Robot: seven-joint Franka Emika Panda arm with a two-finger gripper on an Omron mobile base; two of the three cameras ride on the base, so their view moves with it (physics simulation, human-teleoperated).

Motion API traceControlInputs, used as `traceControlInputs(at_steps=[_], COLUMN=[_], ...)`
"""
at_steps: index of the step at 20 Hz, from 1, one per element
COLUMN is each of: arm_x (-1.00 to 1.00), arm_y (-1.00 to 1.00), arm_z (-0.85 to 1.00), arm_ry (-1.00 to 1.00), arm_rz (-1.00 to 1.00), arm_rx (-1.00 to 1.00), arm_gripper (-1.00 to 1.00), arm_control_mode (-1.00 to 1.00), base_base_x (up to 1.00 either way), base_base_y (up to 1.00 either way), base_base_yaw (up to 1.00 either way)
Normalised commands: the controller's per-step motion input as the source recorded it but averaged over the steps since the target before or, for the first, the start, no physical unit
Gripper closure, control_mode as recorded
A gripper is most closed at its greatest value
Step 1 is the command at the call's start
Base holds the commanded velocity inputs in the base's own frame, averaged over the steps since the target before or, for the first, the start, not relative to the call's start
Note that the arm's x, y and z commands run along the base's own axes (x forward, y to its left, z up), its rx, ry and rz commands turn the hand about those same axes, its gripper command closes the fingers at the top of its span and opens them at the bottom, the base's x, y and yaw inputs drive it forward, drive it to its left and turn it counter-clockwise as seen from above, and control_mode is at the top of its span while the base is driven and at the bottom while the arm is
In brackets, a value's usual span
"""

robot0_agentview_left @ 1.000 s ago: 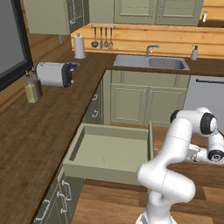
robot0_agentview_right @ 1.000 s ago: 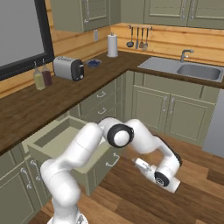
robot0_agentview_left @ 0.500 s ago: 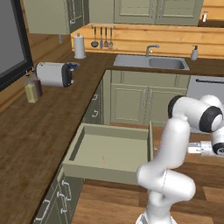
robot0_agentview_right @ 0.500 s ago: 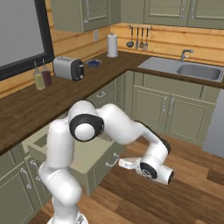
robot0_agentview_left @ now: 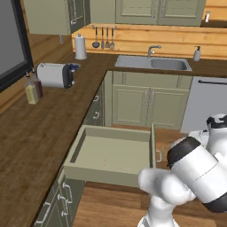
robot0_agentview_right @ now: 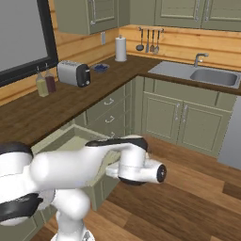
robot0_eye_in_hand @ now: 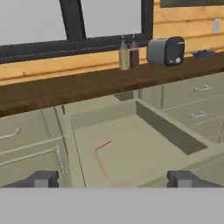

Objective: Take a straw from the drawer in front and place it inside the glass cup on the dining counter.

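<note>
On the pale floor of the open drawer (robot0_eye_in_hand: 175, 131) lies the straw (robot0_eye_in_hand: 100, 157), thin, light and likely slippery, best pinched mid-length across its width, while the gripper (robot0_eye_in_hand: 113, 178) hovers above, fingers spread wide and empty.

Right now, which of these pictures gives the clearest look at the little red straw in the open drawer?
The hand view: the straw lies plainly on the pale floor of the open drawer, seen close from above. In the left base view it is a faint red mark on the drawer floor. In the right base view the robot's arm covers the drawer's inside.
</note>
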Motion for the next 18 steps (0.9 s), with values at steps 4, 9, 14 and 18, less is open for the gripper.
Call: traceControlInputs(at_steps=[4, 9, 14, 18], arm_x=[-0.14, -0.05, 0.01, 0.05], arm_y=[0.76, 1.0, 1.0, 0.71], arm_z=[1.0, 0.99, 0.6, 0.3], arm_ry=[-0.07, 0.01, 0.36, 0.41], arm_rz=[0.0, 0.08, -0.01, -0.3], arm_rx=[-0.52, -0.78, -0.67, -0.38], arm_gripper=[-1.0, -1.0, -1.0, -1.0], arm_control_mode=[-1.0, -1.0, -1.0, -1.0], base_base_x=[0.0, 0.0, 0.0, 0.0], base_base_y=[0.0, 0.0, 0.0, 0.0], base_base_yaw=[0.0, 0.0, 0.0, 0.0])
